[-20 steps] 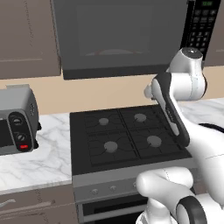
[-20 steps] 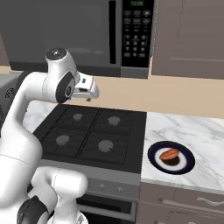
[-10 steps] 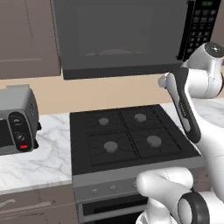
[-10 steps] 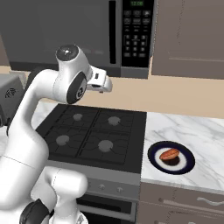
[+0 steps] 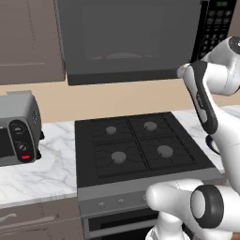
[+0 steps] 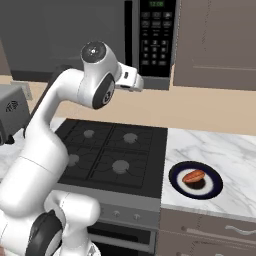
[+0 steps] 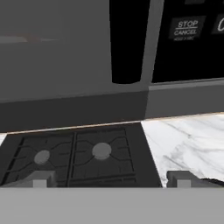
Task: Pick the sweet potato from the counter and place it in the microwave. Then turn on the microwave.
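- Claw (image 7: 111, 178) spread wide, nothing between the tips; both small grey fingertips (image 7: 38, 179) show at the bottom of the hand view, well apart.
- Claw is up high at the lower edge of the large dark grey microwave (image 5: 126, 40) with windowed door, and faces it. Long black handle (image 7: 126, 41) sits straight ahead and above the claw, black keypad panel (image 6: 156, 37) just to its right, a "STOP CANCEL" key (image 7: 186, 29) readable.
- Microwave door is shut.
- Small oblong reddish-orange sweet potato (image 6: 194, 176) lies well below the claw and off to its right, on a round dark blue plate (image 6: 210, 191) with a white centre.
- Long axis of the sweet potato: flat on the plate, running diagonally in the right base view, near end toward the stove side and lower, far end toward the wall and right. Can't tell which end is the thicker one.
- Plate rests on the white marble-look worktop (image 6: 225, 150) with grey veins, right of the black four-burner stovetop (image 5: 136, 147), close to the worktop's front edge.
- Stovetop lies directly below the claw; in the hand view two burners show ahead of the tips, marble to the right.
- Small silver toaster oven (image 5: 16, 129) with knobs stands on the worktop far to the claw's left, past the stovetop.
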Controlling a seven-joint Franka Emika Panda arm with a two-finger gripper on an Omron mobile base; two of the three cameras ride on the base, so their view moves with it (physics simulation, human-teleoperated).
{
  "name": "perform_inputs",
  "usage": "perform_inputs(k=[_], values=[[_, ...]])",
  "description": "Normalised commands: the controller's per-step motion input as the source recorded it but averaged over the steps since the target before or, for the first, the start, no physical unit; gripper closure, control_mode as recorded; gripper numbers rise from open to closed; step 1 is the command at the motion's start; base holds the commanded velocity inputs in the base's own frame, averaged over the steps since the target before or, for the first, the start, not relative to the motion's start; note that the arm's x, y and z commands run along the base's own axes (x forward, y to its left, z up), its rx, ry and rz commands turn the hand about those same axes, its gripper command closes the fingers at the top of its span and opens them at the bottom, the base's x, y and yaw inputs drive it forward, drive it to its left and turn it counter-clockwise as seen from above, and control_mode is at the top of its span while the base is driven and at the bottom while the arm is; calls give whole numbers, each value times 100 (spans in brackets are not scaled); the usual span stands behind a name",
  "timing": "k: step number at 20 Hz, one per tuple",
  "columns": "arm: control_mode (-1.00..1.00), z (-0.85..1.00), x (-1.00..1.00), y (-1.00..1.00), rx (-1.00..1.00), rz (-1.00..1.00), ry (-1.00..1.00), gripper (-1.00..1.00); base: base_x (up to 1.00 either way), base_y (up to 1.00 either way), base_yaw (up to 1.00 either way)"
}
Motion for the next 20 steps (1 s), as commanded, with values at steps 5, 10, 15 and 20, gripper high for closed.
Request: perform_inputs(k=[5,10,15,20], values=[[-100,38,55,-35,2,-2,-11,-100,0,0,0],[-100,41,50,-26,3,-1,-16,-100,0,0,0],[-100,41,43,-23,1,-1,-15,-100,0,0,0],[-100,38,32,-7,0,-1,-12,-100,0,0,0]])
